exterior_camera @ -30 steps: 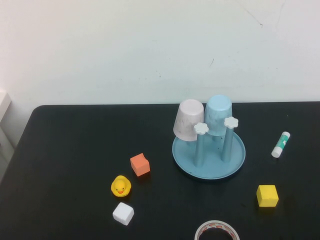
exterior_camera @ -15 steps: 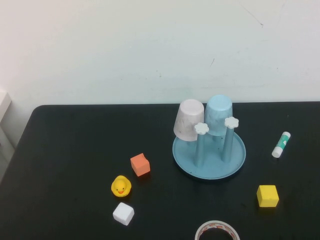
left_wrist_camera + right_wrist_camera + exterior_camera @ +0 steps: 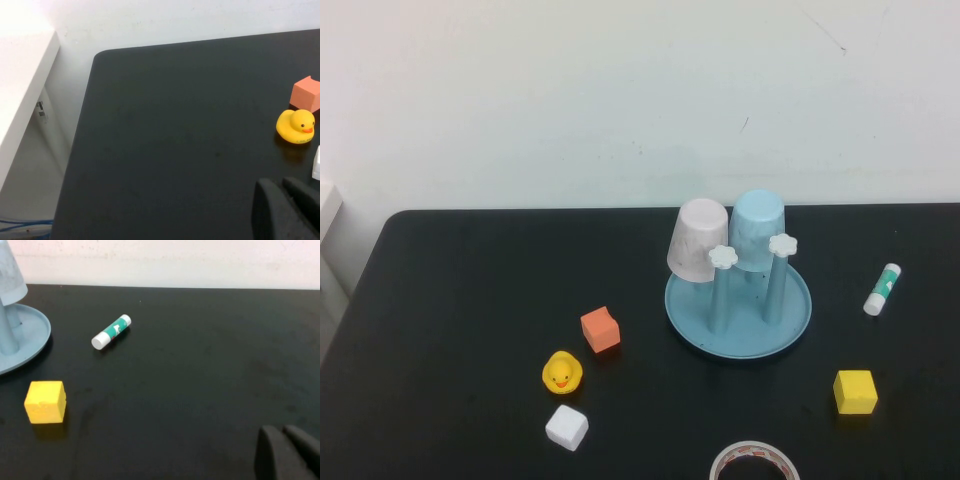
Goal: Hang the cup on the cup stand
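Observation:
The light blue cup [image 3: 757, 230] hangs upside down over a rear peg of the cup stand [image 3: 738, 318], a round blue dish with upright pegs topped by white flower knobs. Its edge shows in the right wrist view as well, cup [image 3: 10, 275] above stand [image 3: 27, 337]. A pale pinkish-white cup [image 3: 699, 240] hangs beside it on the left. Neither arm appears in the high view. My left gripper [image 3: 282, 192] is shut and empty over the table's left front area. My right gripper [image 3: 283, 436] is shut and empty over the right front area.
On the black table lie an orange cube [image 3: 600, 329], a yellow duck [image 3: 562, 372], a white cube [image 3: 566, 427], a yellow cube [image 3: 855, 391], a green-and-white glue stick [image 3: 881, 289] and a tape roll [image 3: 754, 463] at the front edge. A white shelf [image 3: 22, 75] stands left of the table.

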